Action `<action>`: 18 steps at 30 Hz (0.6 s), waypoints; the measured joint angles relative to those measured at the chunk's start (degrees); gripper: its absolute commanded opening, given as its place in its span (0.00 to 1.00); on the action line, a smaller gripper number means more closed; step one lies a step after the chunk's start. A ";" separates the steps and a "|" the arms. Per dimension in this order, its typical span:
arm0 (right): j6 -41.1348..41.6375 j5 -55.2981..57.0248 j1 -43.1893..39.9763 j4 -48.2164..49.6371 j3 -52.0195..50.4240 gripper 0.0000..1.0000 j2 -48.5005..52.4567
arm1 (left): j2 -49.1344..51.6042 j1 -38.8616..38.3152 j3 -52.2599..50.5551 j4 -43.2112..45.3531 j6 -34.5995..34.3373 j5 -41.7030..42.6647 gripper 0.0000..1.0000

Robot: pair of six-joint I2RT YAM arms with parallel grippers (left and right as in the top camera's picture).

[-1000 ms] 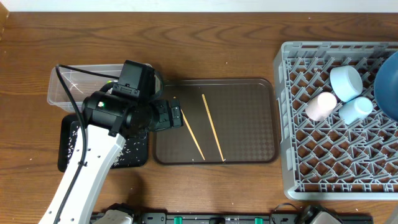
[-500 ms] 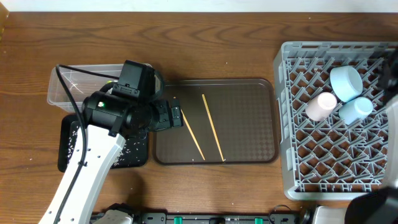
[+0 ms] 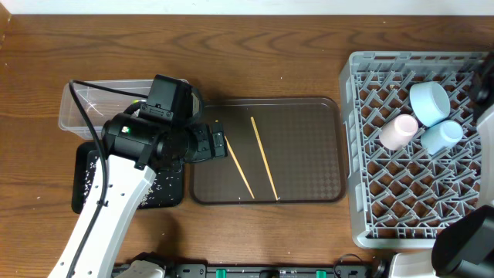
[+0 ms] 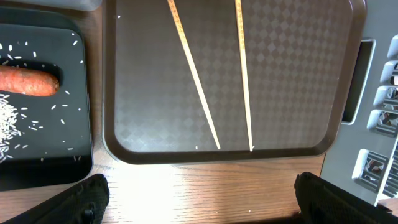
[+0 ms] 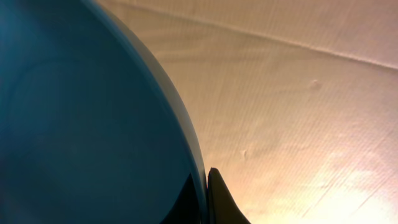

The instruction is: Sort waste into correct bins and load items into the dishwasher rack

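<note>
Two wooden chopsticks (image 3: 251, 158) (image 4: 242, 74) lie on the brown serving tray (image 3: 309, 147). My left gripper (image 3: 214, 144) (image 4: 199, 208) hovers open over that tray's near-left edge, holding nothing. In the grey dishwasher rack (image 3: 386, 201) sit a pale blue bowl (image 3: 429, 101), a pink cup (image 3: 397, 131) and a light blue cup (image 3: 441, 137). The big blue plate (image 5: 81, 124) fills the left part of the right wrist view, and my right gripper (image 5: 206, 190) is shut on its rim. The black tray (image 3: 86, 185) (image 4: 43, 155) holds rice grains (image 4: 9, 118) and an orange carrot piece (image 4: 28, 81).
A clear plastic tub (image 3: 96, 108) stands behind the black tray, partly under my left arm. The right arm (image 3: 467, 243) reaches over the rack's front right corner. The rack's wall (image 4: 379, 106) shows at the right of the left wrist view.
The blue plate has left the right edge of the overhead view. The right arm has come in at the bottom right. The left arm has stayed still.
</note>
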 measured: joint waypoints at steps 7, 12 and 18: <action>-0.57 0.28 -2.19 -5.40 0.00 0.01 0.00 | 0.00 0.00 0.00 0.00 0.00 0.00 0.98; 1.11 0.31 -3.93 -8.74 -0.44 0.01 -0.15 | 0.00 0.00 0.00 0.00 0.00 0.00 0.98; 1.84 0.20 -8.33 -9.31 -3.26 0.01 -1.66 | 0.00 0.00 0.00 0.00 0.00 0.00 0.98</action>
